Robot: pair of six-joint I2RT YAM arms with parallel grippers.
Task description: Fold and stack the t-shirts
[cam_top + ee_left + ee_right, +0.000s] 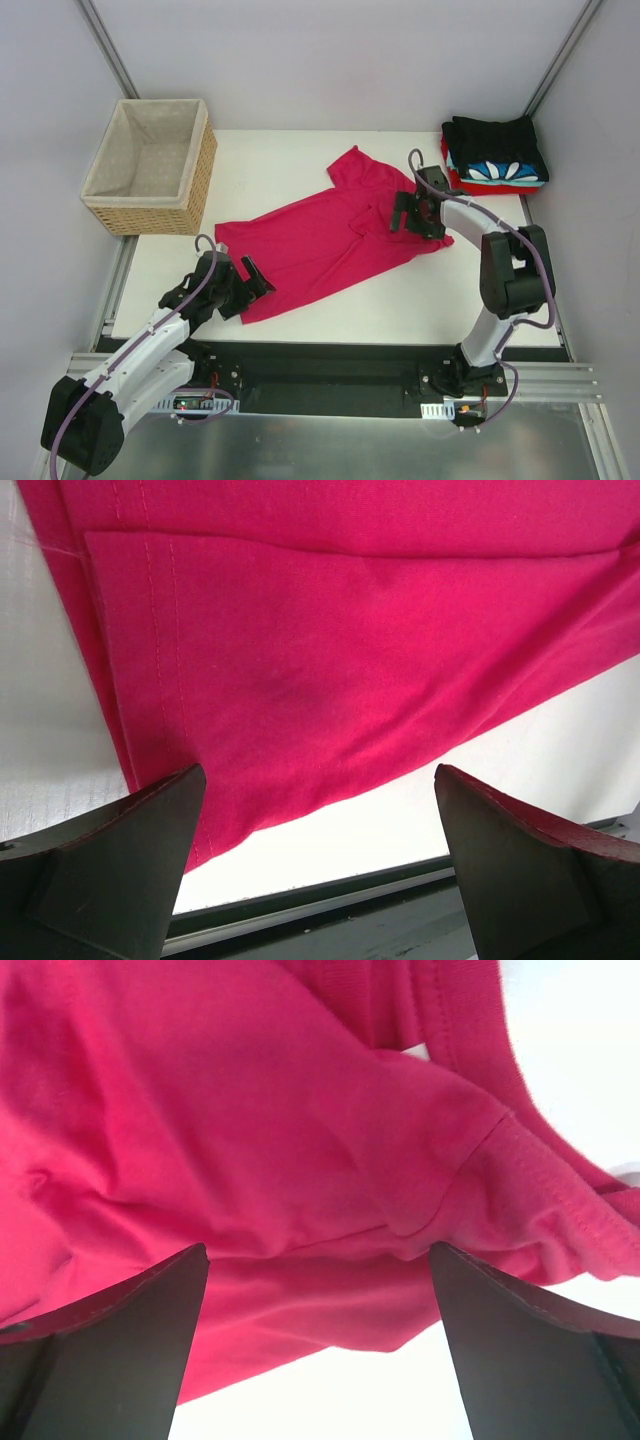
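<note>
While the crimson tee (320, 240) lies unfolded, left gripper (250, 284) and right gripper (406, 216) hang over it. Both gape (nothing held).

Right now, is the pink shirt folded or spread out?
Mostly spread: the crimson-pink tee lies long and rumpled across the table, one sleeve sticking out, unlike the folded stack.

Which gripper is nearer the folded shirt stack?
Right. The right gripper sits over the pink tee, a short way left of the stack; the left gripper is at the tee's opposite hem end.
</note>
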